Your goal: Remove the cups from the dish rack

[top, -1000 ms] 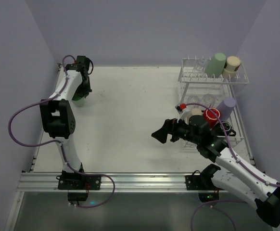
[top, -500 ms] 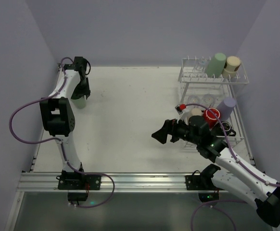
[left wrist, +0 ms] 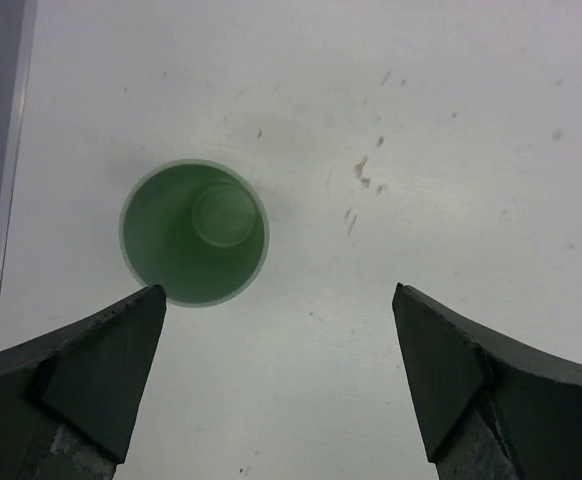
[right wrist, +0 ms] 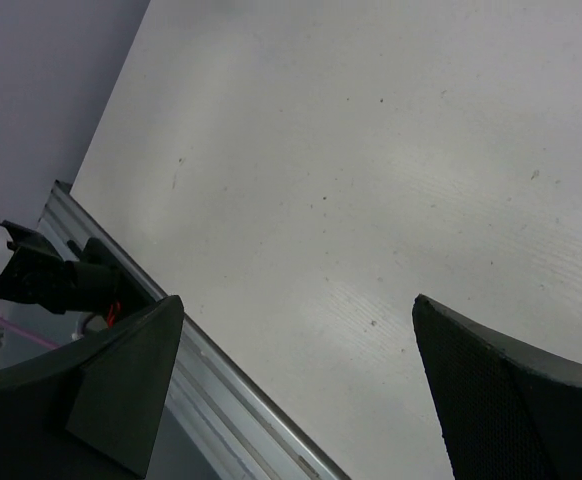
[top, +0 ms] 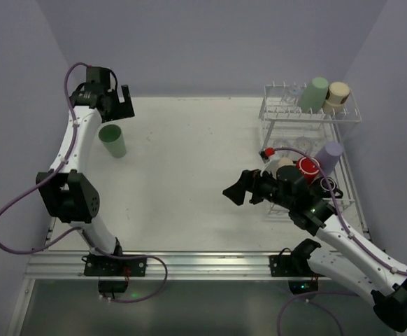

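A pale green cup point(top: 112, 141) stands upright on the table at the far left, free of any grip. In the left wrist view I look straight down into this cup point(left wrist: 194, 232). My left gripper point(top: 124, 103) hangs open above and behind it; the left gripper point(left wrist: 277, 298) has the cup in view beyond its fingers. The dish rack point(top: 277, 112) stands at the right. Its top tier holds a pale green tumbler point(top: 314, 92) and a beige one point(top: 338, 94). Lower down sit a red mug point(top: 307, 166) and a lavender tumbler point(top: 330, 152). My right gripper point(top: 236, 191) is open and empty over the table, left of the rack; the right gripper point(right wrist: 297, 305) shows only table.
A metal rail point(right wrist: 221, 370) runs along the table's near edge below my right gripper. Purple walls close in the table on the left, back and right. A purple cable loops beside the left arm point(top: 69, 143).
My left gripper has opened, let go of the pale green cup and lifted up and back from it. The cup stays standing. The right arm has hardly moved.
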You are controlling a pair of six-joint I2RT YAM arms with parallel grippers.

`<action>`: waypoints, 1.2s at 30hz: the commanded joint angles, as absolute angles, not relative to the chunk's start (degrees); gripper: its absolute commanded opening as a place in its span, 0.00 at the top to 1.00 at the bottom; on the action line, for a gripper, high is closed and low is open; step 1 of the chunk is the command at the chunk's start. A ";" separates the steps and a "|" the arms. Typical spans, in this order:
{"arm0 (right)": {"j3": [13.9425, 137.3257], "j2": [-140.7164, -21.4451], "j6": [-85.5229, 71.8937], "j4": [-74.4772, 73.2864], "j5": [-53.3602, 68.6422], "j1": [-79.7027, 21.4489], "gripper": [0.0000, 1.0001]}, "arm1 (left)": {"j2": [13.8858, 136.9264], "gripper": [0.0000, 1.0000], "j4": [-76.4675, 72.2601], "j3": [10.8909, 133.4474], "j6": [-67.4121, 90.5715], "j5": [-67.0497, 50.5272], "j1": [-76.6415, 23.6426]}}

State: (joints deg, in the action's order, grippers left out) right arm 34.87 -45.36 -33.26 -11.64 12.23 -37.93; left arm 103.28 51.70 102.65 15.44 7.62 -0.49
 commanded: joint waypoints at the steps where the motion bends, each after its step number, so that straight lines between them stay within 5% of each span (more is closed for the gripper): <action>1: 38.93 -42.46 -31.91 -16.07 7.57 -38.23 0.01 | 92.06 0.00 45.19 99.59 15.64 2.21 -1.66; 9: 45.17 -37.00 -31.99 -31.26 -21.06 -36.39 0.17 | 68.25 0.00 27.89 73.51 18.19 -7.36 -25.97; 17: 48.24 -43.84 -32.08 -34.80 -27.33 -24.00 0.05 | 55.12 0.00 14.16 46.97 19.60 -15.29 -32.52; 36: 53.26 -66.88 -32.78 -28.93 -29.01 -19.95 0.15 | 48.25 0.01 17.14 43.24 15.12 -15.65 -32.87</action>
